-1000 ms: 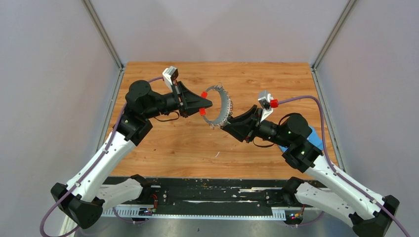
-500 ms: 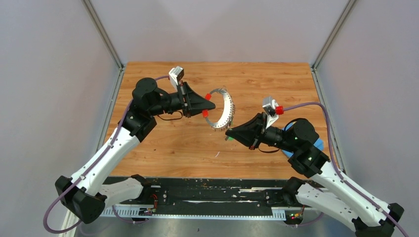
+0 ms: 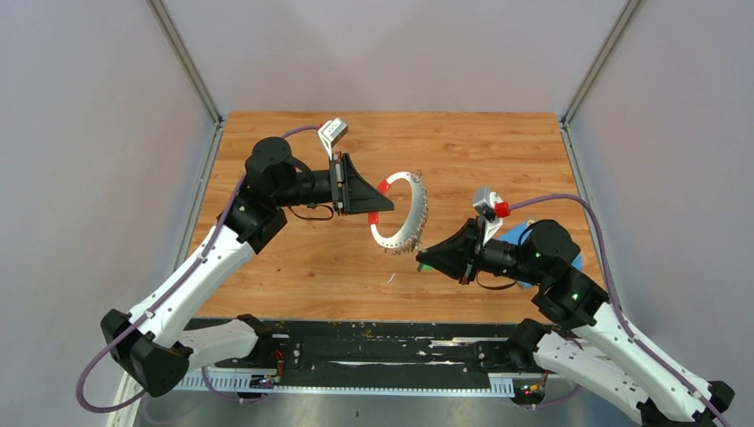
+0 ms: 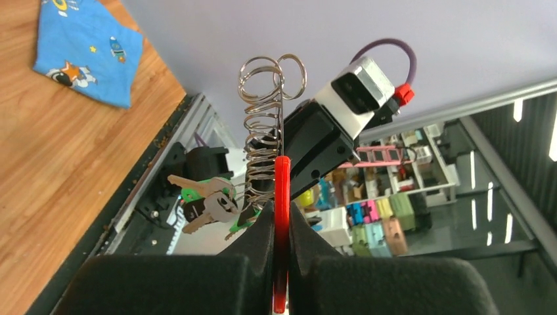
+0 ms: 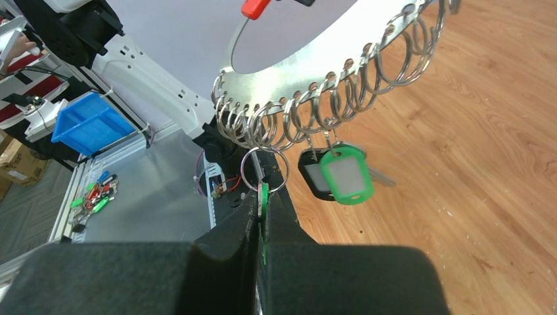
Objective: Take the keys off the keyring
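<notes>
left pincer [image 3: 388, 205] clamped on keyring [image 3: 417, 206] at red sleeve [image 4: 282, 190], mid-frame | right pincer [image 3: 423, 260] pinching green-headed key [image 5: 263, 194], lower right | keyring aloft over counter [image 3: 311, 262]

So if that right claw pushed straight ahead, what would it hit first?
Probably the keyring, whose small loops hang just past the right gripper tips, which pinch a green key; depth is uncertain.

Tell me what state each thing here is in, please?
Large silver toothed metal keyring: in the air above the table, gripped by its red sleeve.
Left end effector: shut on the red sleeve.
Right end effector: shut on a green-headed key.
Green-headed key: pinched, hanging from a small ring.
Other tagged keys: dangling from the keyring.
Blue patterned cloth: lying on the wooden table.
</notes>
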{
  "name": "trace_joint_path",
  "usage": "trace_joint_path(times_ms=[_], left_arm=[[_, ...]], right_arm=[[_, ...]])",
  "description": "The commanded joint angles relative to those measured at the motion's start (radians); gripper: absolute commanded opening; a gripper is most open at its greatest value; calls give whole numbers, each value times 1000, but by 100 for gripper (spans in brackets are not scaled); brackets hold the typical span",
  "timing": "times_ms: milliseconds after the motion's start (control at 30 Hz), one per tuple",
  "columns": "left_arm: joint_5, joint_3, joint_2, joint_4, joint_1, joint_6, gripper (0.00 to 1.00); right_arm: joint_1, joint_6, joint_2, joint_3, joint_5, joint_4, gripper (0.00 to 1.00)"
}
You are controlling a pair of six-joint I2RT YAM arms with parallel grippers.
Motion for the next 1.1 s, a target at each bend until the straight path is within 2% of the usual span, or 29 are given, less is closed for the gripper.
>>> trace_joint_path(times_ms=[0, 167, 467, 933, 1067], left_arm=[[13, 41, -52, -22, -32, 154, 0], [-47, 51, -95, -116, -48, 277, 0], [-124, 44, -140, -166, -88, 394, 0], [-245, -15, -234, -112, -143, 528, 0], [-260, -47, -267, -30, -157, 550, 0]], right_arm=[[16, -15, -13, 56, -32, -98, 1], [17, -11, -10, 87, -64, -120, 1], [20, -13, 8, 111, -115, -138, 1], [51, -45, 47, 134, -141, -171, 1], [66, -47, 52, 119, -143, -156, 1]])
